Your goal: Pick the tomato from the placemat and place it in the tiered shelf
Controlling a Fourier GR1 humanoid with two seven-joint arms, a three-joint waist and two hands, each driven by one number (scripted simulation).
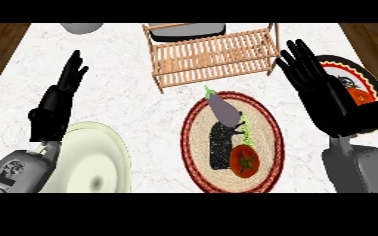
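My right robot hand point(325, 97) hovers open-fingered; the round red tomato point(244, 161) lies untouched on the woven round placemat point(199, 130), the slatted wooden tiered shelf point(210, 55) awaiting it.

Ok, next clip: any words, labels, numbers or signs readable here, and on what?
No readable text anywhere.
Plate at the right edge, behind the right robot hand: a colored pattern, no letters made out.
Left forearm: a small dark mark, too blurred to read.
Placemat, tomato, shelf: no markings.
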